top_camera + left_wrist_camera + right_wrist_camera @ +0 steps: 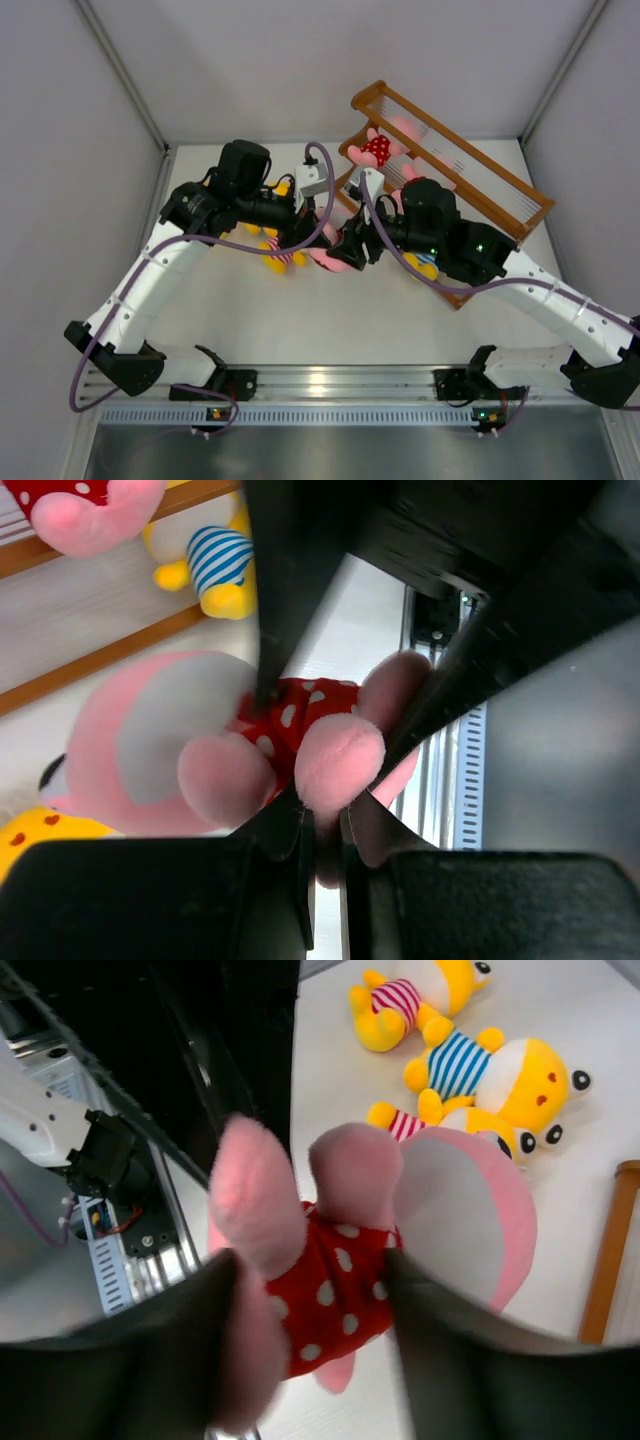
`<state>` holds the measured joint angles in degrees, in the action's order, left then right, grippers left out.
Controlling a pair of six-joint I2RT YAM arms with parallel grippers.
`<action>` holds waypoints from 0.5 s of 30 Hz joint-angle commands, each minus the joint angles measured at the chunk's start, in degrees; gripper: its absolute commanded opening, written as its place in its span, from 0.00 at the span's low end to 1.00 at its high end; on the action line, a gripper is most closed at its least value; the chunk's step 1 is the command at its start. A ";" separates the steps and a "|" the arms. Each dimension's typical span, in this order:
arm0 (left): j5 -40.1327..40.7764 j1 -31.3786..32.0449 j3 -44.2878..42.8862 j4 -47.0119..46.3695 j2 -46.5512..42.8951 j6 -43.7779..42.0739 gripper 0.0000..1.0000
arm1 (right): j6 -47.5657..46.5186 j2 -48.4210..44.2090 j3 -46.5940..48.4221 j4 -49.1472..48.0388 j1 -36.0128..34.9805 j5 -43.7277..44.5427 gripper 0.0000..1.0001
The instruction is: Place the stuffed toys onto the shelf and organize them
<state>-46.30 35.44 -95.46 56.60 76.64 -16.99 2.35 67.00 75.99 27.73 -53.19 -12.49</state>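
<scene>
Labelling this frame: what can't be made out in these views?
Top view: pink plush toy in red white-dotted outfit mostly covered by both arms.
Right wrist: right claw blurred; whether its fingers press the toy unclear.
Left wrist: left claw pinches pink plush; which limb is hidden by its fingers.
Top view: yellow plush toys partly under left arm; count unclear.
Top view: brown wooden shelf, lower tiers hidden by right arm.

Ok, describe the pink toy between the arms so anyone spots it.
Find the wooden shelf at the far right. Left of it, the left pincer and right pincer flank a pink plush. Its red white-dotted outfit separates it from the yellow striped toys alongside.
</scene>
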 commanded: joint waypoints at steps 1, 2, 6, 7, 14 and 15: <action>-2.83 0.24 -0.43 -3.16 -2.02 -0.94 0.00 | 0.64 1.37 4.15 0.30 0.63 -2.09 0.41; -2.48 0.24 -0.52 -3.16 -1.94 -0.76 0.00 | 0.64 2.07 5.30 1.70 0.54 -2.27 0.31; 0.33 0.24 -0.52 -3.86 -2.20 0.82 0.23 | -1.90 4.19 10.58 12.23 0.54 -1.84 0.00; 0.95 0.24 -0.52 -3.86 -2.37 1.00 0.41 | -4.35 4.19 12.59 14.27 0.63 -0.79 0.00; 17.98 0.16 -1.39 -4.04 -2.82 1.09 0.98 | -11.31 11.21 30.78 45.28 0.63 14.92 0.00; 19.74 0.15 -1.66 -3.95 -2.55 0.91 0.98 | -11.58 13.13 32.19 47.92 0.72 16.17 0.00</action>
<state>-35.64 35.66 -95.48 55.48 75.02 -16.10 -5.58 77.41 102.30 60.88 -52.95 -4.51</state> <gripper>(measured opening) 0.984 0.039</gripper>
